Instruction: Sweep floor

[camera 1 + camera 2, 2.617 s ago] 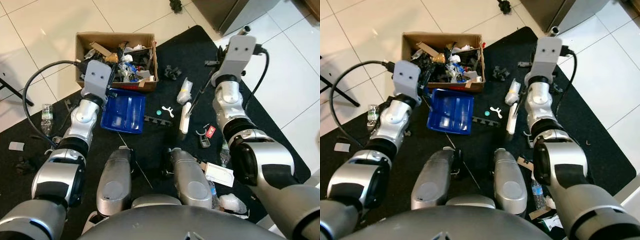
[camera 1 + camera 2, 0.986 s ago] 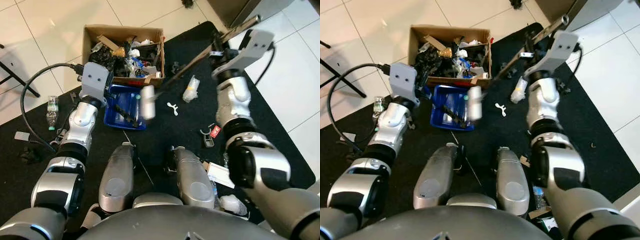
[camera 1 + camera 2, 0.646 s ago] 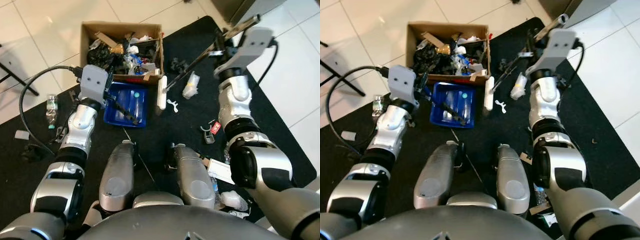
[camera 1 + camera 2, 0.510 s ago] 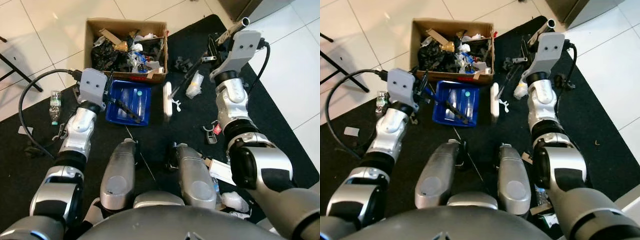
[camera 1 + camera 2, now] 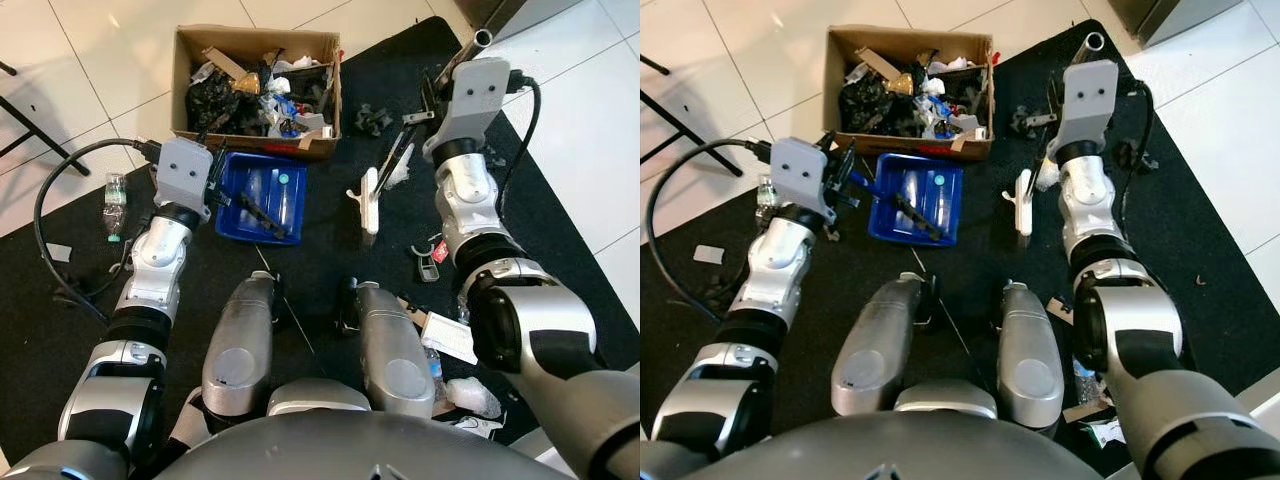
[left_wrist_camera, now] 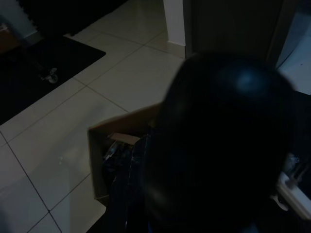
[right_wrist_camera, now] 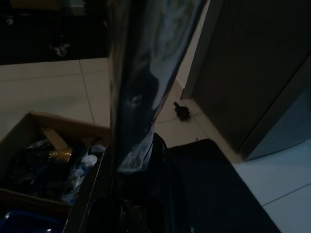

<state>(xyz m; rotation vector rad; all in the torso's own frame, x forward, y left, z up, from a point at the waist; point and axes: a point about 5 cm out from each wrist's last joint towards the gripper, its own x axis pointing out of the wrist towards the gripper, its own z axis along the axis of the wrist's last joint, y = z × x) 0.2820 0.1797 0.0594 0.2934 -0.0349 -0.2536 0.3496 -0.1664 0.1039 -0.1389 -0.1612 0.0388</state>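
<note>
Blue dustpan (image 5: 260, 197) holds a black toothed strip and a small teal disc beside one cardboard box (image 5: 257, 88).

Silver jointed arms with black bands, grey box-shaped wrist housings (image 5: 183, 170), black looping cables (image 5: 60, 190), rounded silver thighs (image 5: 238, 345).

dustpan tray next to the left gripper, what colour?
Blue: the rectangular plastic dustpan tray on the black mat, clearest in the left eye view.
</note>
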